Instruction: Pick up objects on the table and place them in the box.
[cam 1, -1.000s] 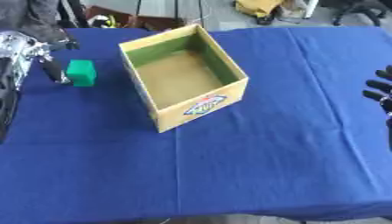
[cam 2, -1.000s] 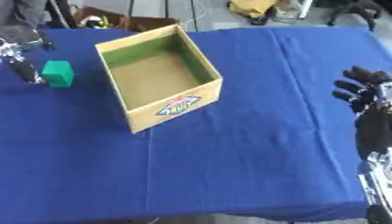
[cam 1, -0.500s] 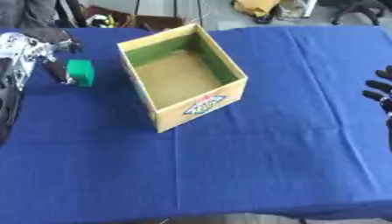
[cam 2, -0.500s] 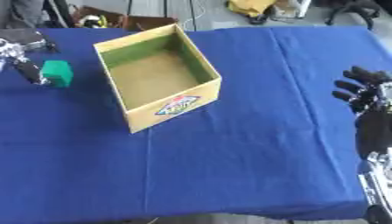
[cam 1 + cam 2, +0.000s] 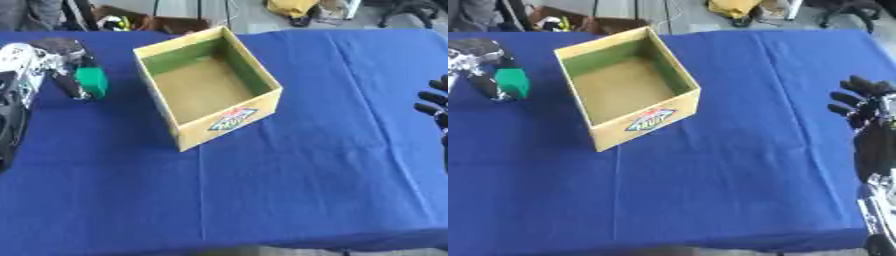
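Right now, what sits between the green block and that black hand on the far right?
The open cardboard box, then bare blue tablecloth up to the right hand, clearest in the right eye view.

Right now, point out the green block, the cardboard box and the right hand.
green block [image 5: 93,82], left eye view, its front face.
cardboard box [image 5: 229,118], left eye view, its labelled front wall.
right hand [image 5: 859,106], right eye view, its fingers.

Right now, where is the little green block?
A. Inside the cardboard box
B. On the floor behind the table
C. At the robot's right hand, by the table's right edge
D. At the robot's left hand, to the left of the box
D: the green block sits between the fingers of the left hand, left of the open box, whose inside shows nothing.
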### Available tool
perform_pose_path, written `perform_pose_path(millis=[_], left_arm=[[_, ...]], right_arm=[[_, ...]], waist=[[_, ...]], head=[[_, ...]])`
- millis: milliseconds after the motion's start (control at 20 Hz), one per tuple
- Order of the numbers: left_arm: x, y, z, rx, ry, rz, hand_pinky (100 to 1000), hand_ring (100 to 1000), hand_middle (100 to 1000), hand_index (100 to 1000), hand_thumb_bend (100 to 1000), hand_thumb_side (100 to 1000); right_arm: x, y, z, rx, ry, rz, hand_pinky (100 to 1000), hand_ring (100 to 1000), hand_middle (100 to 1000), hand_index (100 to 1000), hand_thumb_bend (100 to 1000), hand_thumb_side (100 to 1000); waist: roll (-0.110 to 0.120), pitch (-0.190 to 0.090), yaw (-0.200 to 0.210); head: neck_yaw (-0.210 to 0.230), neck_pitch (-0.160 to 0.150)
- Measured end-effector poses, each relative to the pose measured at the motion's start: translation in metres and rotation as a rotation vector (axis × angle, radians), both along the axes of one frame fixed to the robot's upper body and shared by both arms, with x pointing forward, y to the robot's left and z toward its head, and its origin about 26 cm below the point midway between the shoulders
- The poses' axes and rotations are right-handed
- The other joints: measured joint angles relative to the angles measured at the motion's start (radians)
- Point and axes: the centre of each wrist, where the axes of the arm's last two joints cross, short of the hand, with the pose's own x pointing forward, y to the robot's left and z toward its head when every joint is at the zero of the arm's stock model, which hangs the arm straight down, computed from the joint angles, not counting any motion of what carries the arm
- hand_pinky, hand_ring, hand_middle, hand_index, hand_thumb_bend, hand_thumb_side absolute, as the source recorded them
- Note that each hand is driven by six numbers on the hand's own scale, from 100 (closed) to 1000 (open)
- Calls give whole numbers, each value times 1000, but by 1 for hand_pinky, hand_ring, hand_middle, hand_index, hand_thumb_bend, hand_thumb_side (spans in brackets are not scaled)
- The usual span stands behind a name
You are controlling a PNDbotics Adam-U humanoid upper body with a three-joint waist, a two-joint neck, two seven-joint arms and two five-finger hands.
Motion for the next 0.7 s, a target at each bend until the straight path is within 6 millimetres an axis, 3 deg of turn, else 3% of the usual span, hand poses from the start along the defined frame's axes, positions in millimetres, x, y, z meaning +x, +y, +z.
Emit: perform_pose_path(millis=[200,350,700], left_arm=[[0,-2,0,-33,-26,-6,627,453,347,473,533,135],[-1,-5,6,-74,-58,-20,615,432,328,448,517,146],[-4,-22,46,-180,-186,-100,617,425,326,436,520,165]], right_arm=[[0,0,0,0,1,-1,745,760,764,832,100,972],[-1,-1,-1,0,3,-2,745,760,764,832,100,973],[-1,-1,-1,1,2,-5,745,759,763,832,100,973]], waist=[[-2,0,1],[-3,0,3],[-3,0,5]], head=[[-1,0],[-1,0],[-2,0]])
